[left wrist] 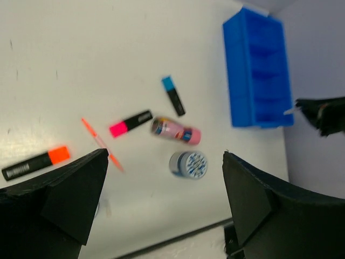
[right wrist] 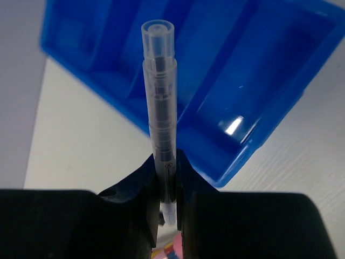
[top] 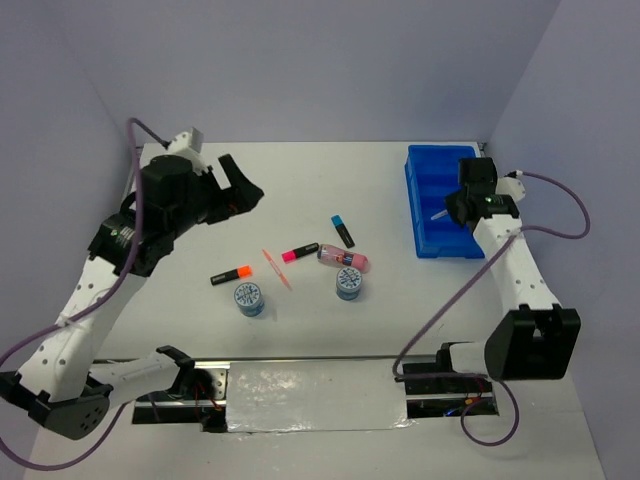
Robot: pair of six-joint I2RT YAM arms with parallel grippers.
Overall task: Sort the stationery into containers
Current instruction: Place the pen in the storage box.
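The table point(top: 330, 180) is carrying the blue tray point(top: 432, 190) at 2 o'clock; its visible compartments are showing nothing inside. The right pincer point(right wrist: 167, 172) is pinching a clear pen point(right wrist: 160, 91) over the tray. The left pincer point(top: 243, 188) is hovering spread at 10 o'clock. Lying unsorted near centre: left disc point(top: 249, 298), right disc point(top: 349, 283), pink tube point(top: 344, 258), orange highlighter point(top: 231, 273), pink highlighter point(top: 299, 251), blue highlighter point(top: 342, 230), orange pen point(top: 276, 268).

Clear pen point(right wrist: 160, 108): lower end visible between right tool's fingers.
Blue tray point(right wrist: 280, 65): cropped by top edge, right wrist view; partly behind right tool, top view.
Thin orange pen point(left wrist: 101, 143): blurred, left wrist view.
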